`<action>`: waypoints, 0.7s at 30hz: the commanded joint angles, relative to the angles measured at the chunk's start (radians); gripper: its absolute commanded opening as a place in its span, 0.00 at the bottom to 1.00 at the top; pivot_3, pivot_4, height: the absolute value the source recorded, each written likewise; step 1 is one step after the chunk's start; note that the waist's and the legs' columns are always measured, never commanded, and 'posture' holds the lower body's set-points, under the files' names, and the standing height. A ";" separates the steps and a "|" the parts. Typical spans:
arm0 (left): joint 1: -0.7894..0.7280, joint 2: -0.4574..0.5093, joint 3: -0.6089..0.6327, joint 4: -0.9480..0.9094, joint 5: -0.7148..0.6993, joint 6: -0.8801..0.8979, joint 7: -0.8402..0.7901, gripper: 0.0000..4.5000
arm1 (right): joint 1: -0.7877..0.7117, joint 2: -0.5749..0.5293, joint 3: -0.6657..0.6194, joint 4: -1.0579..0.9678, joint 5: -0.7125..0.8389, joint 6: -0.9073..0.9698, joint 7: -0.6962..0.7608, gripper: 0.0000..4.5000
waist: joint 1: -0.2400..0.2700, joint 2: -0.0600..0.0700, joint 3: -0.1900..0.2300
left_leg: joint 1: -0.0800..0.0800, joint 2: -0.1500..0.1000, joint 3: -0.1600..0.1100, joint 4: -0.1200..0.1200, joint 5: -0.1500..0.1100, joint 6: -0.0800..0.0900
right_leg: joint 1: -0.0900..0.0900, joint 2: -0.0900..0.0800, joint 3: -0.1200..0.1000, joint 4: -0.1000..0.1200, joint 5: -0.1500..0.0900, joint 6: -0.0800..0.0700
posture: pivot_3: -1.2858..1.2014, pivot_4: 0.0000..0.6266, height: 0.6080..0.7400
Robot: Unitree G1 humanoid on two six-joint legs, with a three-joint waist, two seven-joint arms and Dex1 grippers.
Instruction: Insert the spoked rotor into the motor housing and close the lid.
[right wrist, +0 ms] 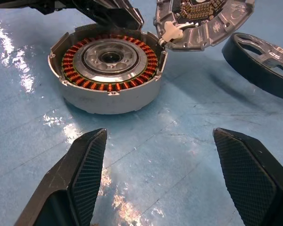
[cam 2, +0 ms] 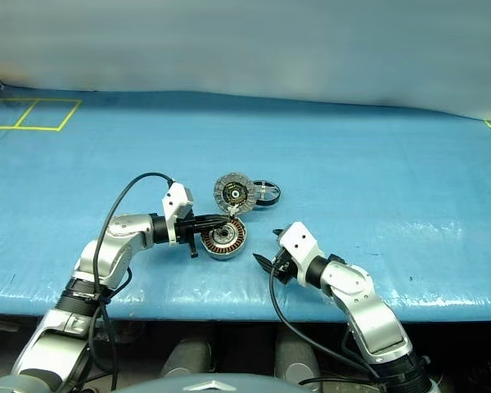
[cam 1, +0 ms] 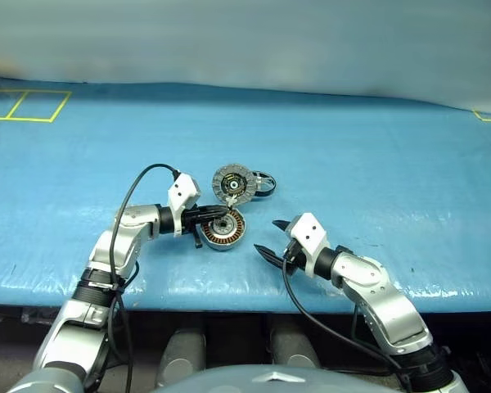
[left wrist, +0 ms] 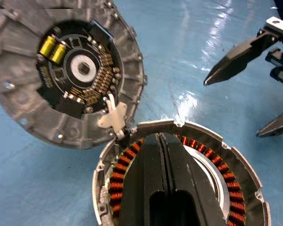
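Right pincer (right wrist: 155, 179) gapes; left pincer (left wrist: 166, 155), clenched, over rotorless motor housing (right wrist: 108, 89).

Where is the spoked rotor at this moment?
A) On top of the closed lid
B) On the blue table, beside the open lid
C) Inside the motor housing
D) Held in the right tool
B: the spoked rotor lies on the blue table next to the open lid, apart from the motor housing, whose copper windings are uncovered.

Motor housing (cam 2: 226, 238) on blue table (cam 2: 376, 180), lid (cam 2: 233, 193) open, spoked rotor (cam 2: 266, 194) beside.
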 commanded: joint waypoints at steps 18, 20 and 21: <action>0.162 0.034 0.080 -0.173 -0.065 -0.026 0.041 0.01 | -0.322 0.056 -0.108 0.223 -0.066 0.116 -0.174 0.85 | -0.002 0.001 0.001 | 0.000 0.000 0.001 0.000 0.000 0.000 | -0.001 0.000 0.000 0.000 0.001 -0.001 | 0.52 0.24 1.00; 0.166 0.031 0.081 -0.173 -0.063 -0.031 0.047 0.01 | -0.392 0.054 -0.103 0.298 -0.075 0.111 -0.169 0.85 | -0.002 0.001 0.001 | 0.000 0.000 0.000 0.000 0.000 0.000 | 0.000 0.000 0.000 0.000 0.001 -0.001 | 0.52 0.24 1.00; 0.167 0.029 0.082 -0.174 -0.062 -0.033 0.051 0.01 | -0.427 0.054 -0.101 0.337 -0.076 0.104 -0.163 0.85 | -0.002 0.001 0.001 | 0.000 0.000 0.001 0.000 0.000 0.000 | 0.000 0.000 0.000 0.000 0.001 -0.001 | 0.52 0.24 1.00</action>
